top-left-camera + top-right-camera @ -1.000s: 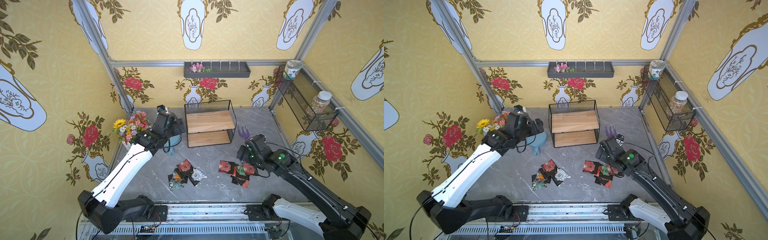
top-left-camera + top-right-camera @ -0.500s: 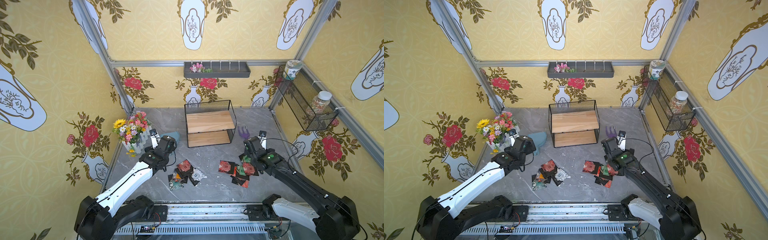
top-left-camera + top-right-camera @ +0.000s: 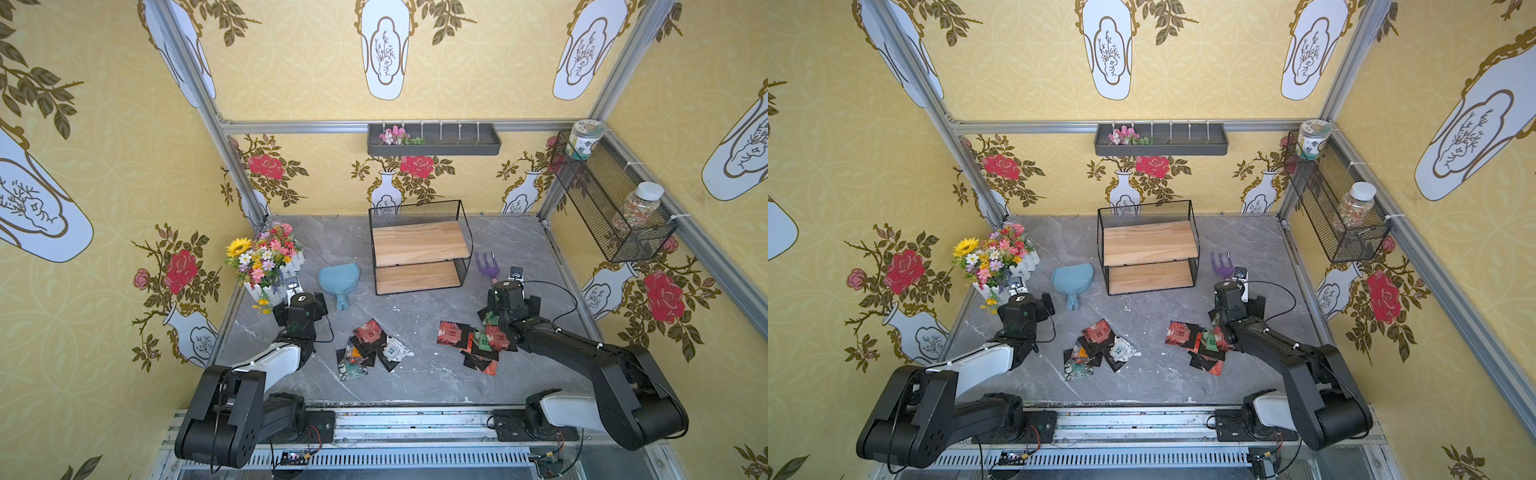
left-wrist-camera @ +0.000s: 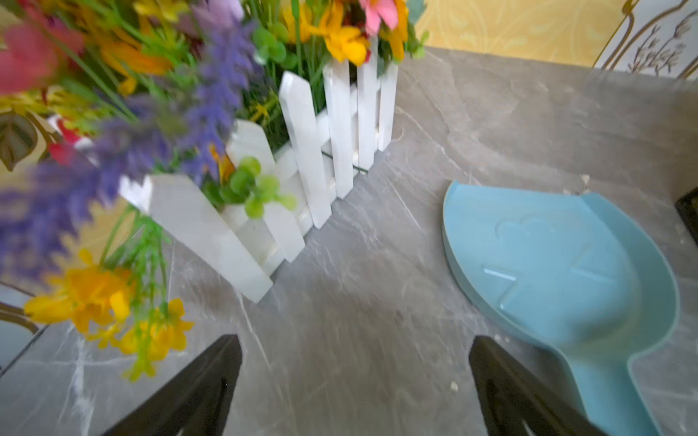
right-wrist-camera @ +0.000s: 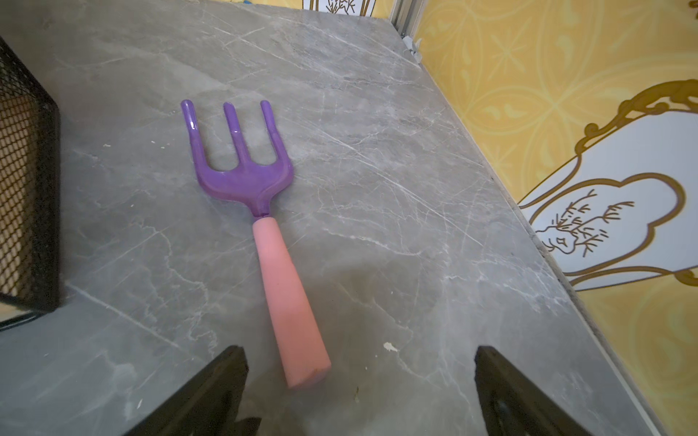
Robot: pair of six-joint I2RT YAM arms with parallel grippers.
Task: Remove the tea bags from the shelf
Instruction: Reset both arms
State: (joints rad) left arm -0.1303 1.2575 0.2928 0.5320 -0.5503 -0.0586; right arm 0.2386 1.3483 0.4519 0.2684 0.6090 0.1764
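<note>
Grey marbled tabletop [image 3: 415,386], wire shelf [image 3: 419,247], blue dustpan [image 3: 337,277], purple fork [image 3: 486,266], flower box [image 3: 266,257], tea bags [image 3: 368,332] in two heaps

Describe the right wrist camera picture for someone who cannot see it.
A plastic garden fork with a purple three-pronged head and pink handle lies flat on the grey marble-look tabletop, its handle end reaching between the open, empty jaws of the right gripper. A corner of the black wire-mesh shelf shows at one side, a yellow patterned wall at the other.

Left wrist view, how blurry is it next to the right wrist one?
Left wrist view: flowers near the lens smeared, table streaky, blue scoop slightly soft. Right wrist view: purple fork and marble veins crisp, small glints on the tines.
</note>
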